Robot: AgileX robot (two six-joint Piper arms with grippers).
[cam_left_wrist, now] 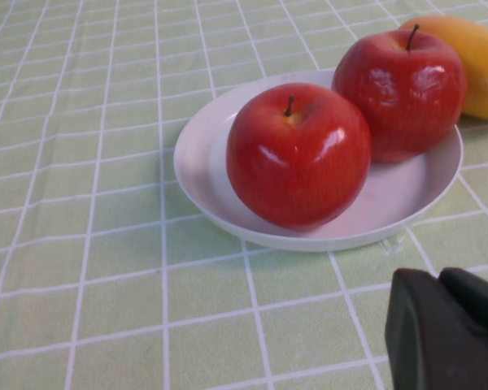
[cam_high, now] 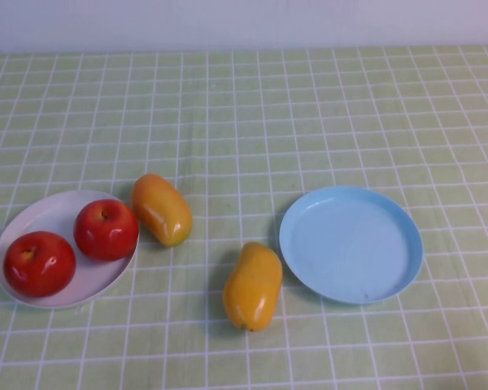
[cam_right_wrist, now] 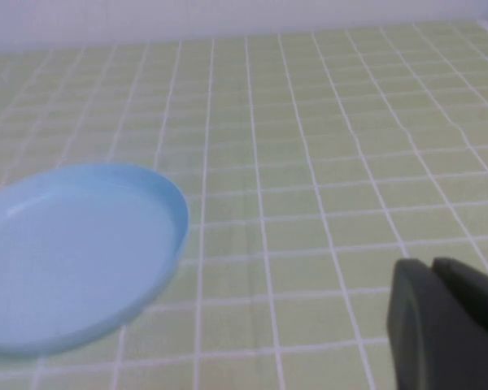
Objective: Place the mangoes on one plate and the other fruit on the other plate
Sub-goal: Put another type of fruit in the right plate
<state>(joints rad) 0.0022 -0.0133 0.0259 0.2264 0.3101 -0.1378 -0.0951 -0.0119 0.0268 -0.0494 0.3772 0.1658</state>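
Two red apples (cam_high: 39,262) (cam_high: 106,229) sit on the white plate (cam_high: 53,210) at the left. One mango with an orange blush (cam_high: 162,209) lies on the cloth just right of that plate. The second mango (cam_high: 253,285) lies near the middle, left of the empty light blue plate (cam_high: 351,244). In the left wrist view the apples (cam_left_wrist: 298,154) (cam_left_wrist: 400,91) fill the white plate (cam_left_wrist: 203,154), and my left gripper (cam_left_wrist: 439,280) is shut, hanging empty over the cloth short of it. My right gripper (cam_right_wrist: 431,268) is shut and empty, beside the blue plate (cam_right_wrist: 73,252).
A green cloth with a white grid (cam_high: 309,122) covers the whole table. A pale wall (cam_high: 244,20) runs along the far edge. Neither arm shows in the high view.
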